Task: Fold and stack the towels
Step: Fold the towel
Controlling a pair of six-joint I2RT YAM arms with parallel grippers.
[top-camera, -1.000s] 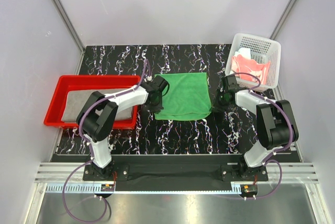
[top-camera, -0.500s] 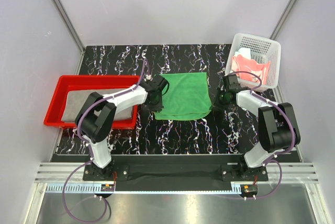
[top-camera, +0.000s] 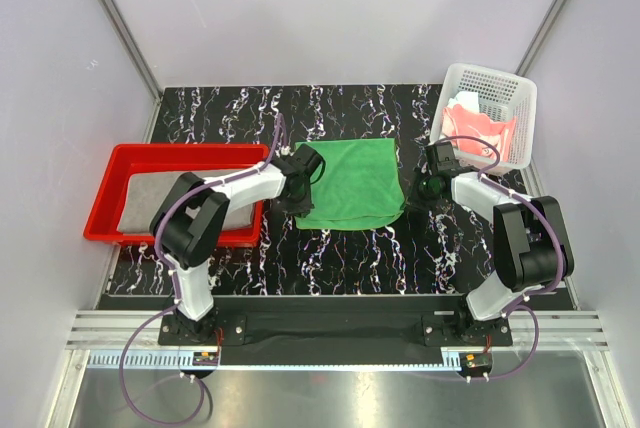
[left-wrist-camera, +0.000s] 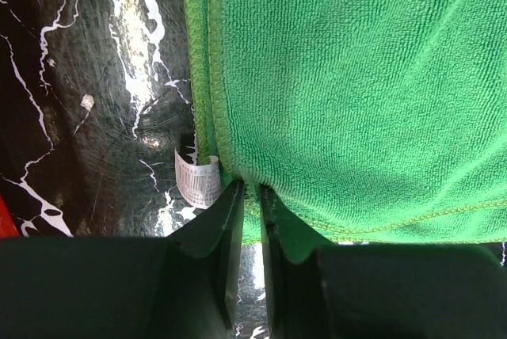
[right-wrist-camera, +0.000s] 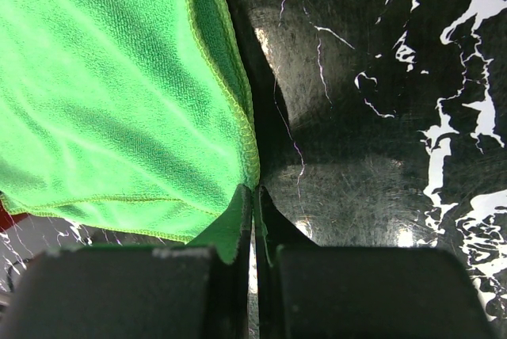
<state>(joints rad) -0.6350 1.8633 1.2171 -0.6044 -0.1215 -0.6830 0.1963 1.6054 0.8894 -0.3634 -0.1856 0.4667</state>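
Jaws on the left gripper [left-wrist-camera: 252, 190] stand just a crack apart, and the hem of the bright green towel [left-wrist-camera: 356, 93] runs right up to that crack. I cannot tell if any cloth is nipped there. Jaws on the right gripper [right-wrist-camera: 253, 190] are pressed together, with their tips touching the towel's other side edge. Whether they pinch it I cannot tell either.

That towel lies flat and folded over in the middle of the black table [top-camera: 350, 253] with white streaks, between the two grippers. A little white tag [left-wrist-camera: 198, 181] pokes out from its hem, next to the left fingers.

Off to the left sits a red tray [top-camera: 108, 193] with a grey towel [top-camera: 140, 206] lying flat inside. At the far right corner stands a white basket [top-camera: 522, 123] with holes, and a pink towel [top-camera: 480, 131] is bunched up in it.
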